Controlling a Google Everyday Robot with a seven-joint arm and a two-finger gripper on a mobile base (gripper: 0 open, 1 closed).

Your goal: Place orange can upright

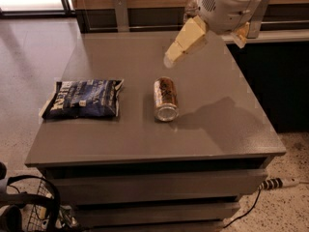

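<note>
A grey table [145, 144] with drawer fronts below its top is seen standing on a speckled floor, against a dark ledge and a wood-panelled wall. The robot's white arm housing [227, 4] is held above the far right part of the tabletop, and the gripper [205, 48] is carried beneath it, in the air and well above the surface. Its cream fingers [186, 42] are spread wide apart, one pointing down and to the left, the other only partly shown at the right of the housing; nothing is held between them. A dark blue snack bag [84, 99] is laid flat on the left part of the table. The orange can [165, 99] is found near the middle of the top, lying on its side, with one silver end turned toward the front edge; it is apart from the bag and untouched by the gripper. A clear water bottle [192, 4] is glimpsed at the far edge, mostly hidden behind the arm. A wire basket [34, 211] is seen on the floor at lower left, and a power strip [280, 182] at lower right.
</note>
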